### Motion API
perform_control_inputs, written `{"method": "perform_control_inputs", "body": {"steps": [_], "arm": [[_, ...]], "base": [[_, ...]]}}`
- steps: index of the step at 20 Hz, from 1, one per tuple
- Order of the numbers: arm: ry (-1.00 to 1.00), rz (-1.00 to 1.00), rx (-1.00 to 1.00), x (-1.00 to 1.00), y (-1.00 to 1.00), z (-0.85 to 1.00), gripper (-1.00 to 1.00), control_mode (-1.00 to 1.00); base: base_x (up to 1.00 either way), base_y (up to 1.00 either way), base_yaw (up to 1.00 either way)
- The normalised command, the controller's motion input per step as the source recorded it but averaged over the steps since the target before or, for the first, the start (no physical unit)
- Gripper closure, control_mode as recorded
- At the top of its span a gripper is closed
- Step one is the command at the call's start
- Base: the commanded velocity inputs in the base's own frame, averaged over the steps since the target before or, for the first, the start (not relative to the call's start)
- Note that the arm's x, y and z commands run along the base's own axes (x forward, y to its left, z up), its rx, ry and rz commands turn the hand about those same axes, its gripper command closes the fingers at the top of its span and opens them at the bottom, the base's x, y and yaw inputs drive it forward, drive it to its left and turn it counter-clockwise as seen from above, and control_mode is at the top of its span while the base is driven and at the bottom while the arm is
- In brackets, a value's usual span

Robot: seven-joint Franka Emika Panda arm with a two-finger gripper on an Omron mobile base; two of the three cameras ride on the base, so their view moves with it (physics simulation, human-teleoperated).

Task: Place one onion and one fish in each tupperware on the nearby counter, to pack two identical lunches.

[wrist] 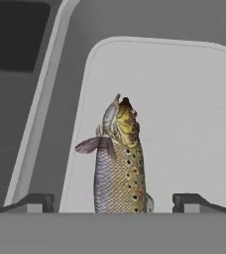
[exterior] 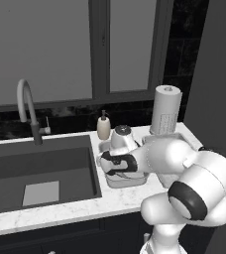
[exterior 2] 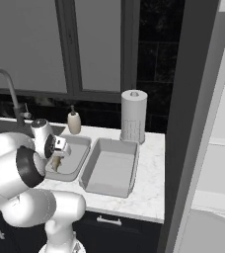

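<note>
Setting: a rendered kitchen. Indicators: a dark sink (exterior: 40, 171) with a curved faucet (exterior: 27, 106) set into a white marble counter (exterior: 60, 211), a soap dispenser (exterior: 103, 126) and paper-towel roll (exterior: 165, 110) at 12 o'clock, and a window (exterior: 75, 49) above dark backsplash tile.

Marble counter (exterior 2: 149, 190); two tupperware (exterior 2: 110, 168), soap bottle (exterior 2: 74, 122), paper-towel roll (exterior 2: 133, 116)

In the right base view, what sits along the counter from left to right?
Faucet → soap bottle → tupperware under the claw, which is open above the fish → second tupperware → paper towel roll.
</note>
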Motion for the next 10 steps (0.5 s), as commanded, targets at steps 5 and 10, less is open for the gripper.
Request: {"method": "perform_control_inputs", "body": {"steps": [5, 10], "arm": [[-0.12, 0.0, 0.0, -0.55, 0.0, 0.64, -1.0, -1.0], [0.0, -0.04, 0.0, -0.93, 0.0, 0.78, -1.0, -1.0]], "base": [[0.0, 0.0, 0.0], [0.0, 0.0, 0.0]]}}
